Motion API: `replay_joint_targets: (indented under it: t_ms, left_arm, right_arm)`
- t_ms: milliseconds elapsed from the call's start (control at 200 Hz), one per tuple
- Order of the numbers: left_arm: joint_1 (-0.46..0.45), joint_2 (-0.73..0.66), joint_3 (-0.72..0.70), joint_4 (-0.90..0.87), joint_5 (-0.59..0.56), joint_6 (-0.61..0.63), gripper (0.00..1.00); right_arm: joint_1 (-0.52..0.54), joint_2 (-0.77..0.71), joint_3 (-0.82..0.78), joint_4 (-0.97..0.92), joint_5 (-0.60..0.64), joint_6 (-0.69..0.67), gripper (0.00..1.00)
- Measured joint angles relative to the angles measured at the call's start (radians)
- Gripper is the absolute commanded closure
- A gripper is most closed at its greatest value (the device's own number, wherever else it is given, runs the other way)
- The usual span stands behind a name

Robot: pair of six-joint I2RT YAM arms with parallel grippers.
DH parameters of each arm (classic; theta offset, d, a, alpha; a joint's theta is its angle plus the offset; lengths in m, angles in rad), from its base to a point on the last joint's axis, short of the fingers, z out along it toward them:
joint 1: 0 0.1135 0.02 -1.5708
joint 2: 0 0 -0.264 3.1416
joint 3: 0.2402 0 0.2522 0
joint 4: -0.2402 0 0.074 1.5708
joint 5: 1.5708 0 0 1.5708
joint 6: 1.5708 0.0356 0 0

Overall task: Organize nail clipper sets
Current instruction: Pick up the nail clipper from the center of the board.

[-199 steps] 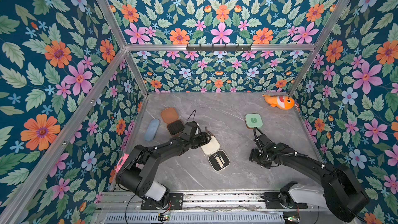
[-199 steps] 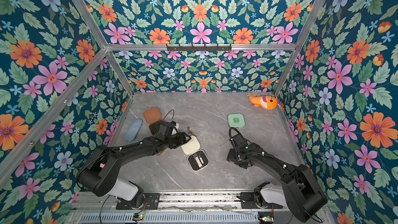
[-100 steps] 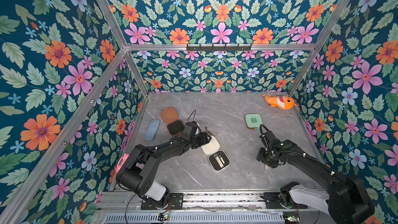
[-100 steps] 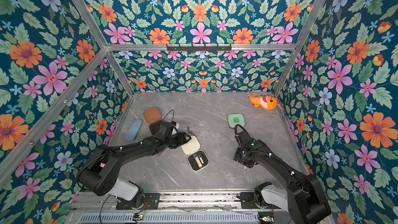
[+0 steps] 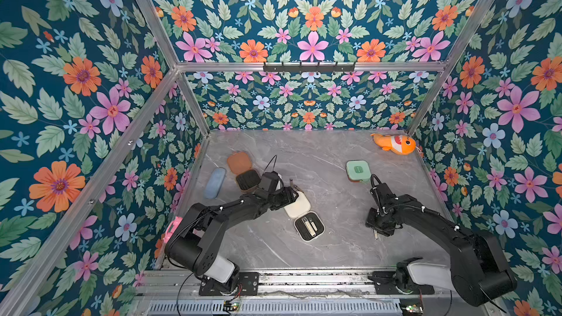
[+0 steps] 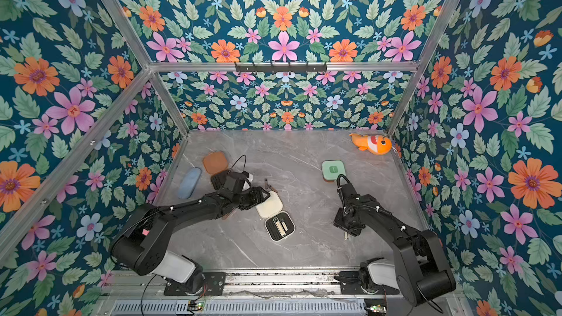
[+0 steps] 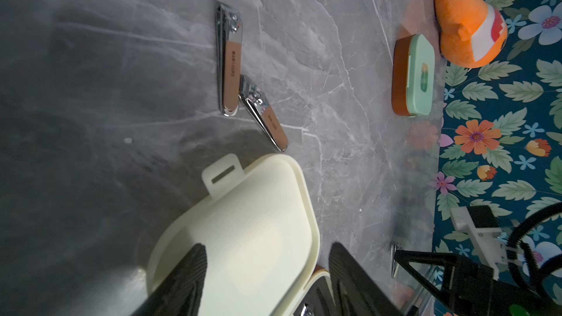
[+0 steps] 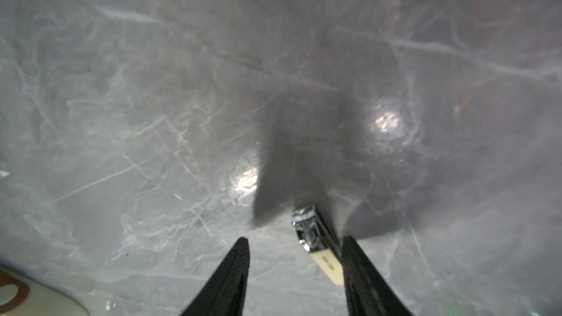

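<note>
Both top views show the cream case lying open mid-table, its lid (image 5: pixel 298 203) beside its black tray (image 5: pixel 309 226) holding metal tools. My left gripper (image 7: pixel 267 246) is open, its fingers astride the cream lid (image 7: pixel 243 223); one finger overlaps it, the other stands clear. Two brown-handled clippers (image 7: pixel 230 62) (image 7: pixel 264 113) lie just beyond the lid. The brown case (image 5: pixel 240 162) lies open at the left. The mint green case (image 5: pixel 358 171) is shut. My right gripper (image 8: pixel 295 240) is open low over the table, a cream-handled clipper (image 8: pixel 322 250) resting against one finger.
An orange fish plush (image 5: pixel 395 144) lies in the far right corner. A pale blue oblong case (image 5: pixel 214 183) sits by the left wall, a pink object (image 5: pixel 173 227) near the left front edge. Floral walls enclose three sides of the grey marble table (image 5: pixel 334 256).
My right gripper has moved a little to the right and its jaws have narrowed around the cream-handled clipper. The left arm has stayed still.
</note>
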Motion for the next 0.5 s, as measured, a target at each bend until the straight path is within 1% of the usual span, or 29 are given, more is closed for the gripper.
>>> replay_joint_targets:
  t_ms: [50, 290, 500]
  left_arm:
    - [0.000, 0.000, 0.000, 0.000, 0.000, 0.000, 0.33]
    - [0.000, 0.000, 0.000, 0.000, 0.000, 0.000, 0.33]
    - [0.000, 0.000, 0.000, 0.000, 0.000, 0.000, 0.33]
  right_arm:
    - [-0.010, 0.011, 0.002, 0.006, -0.005, -0.002, 0.54]
    - [-0.018, 0.049, 0.015, 0.024, -0.016, -0.027, 0.68]
    - [-0.019, 0.049, 0.014, 0.028, -0.031, -0.036, 0.76]
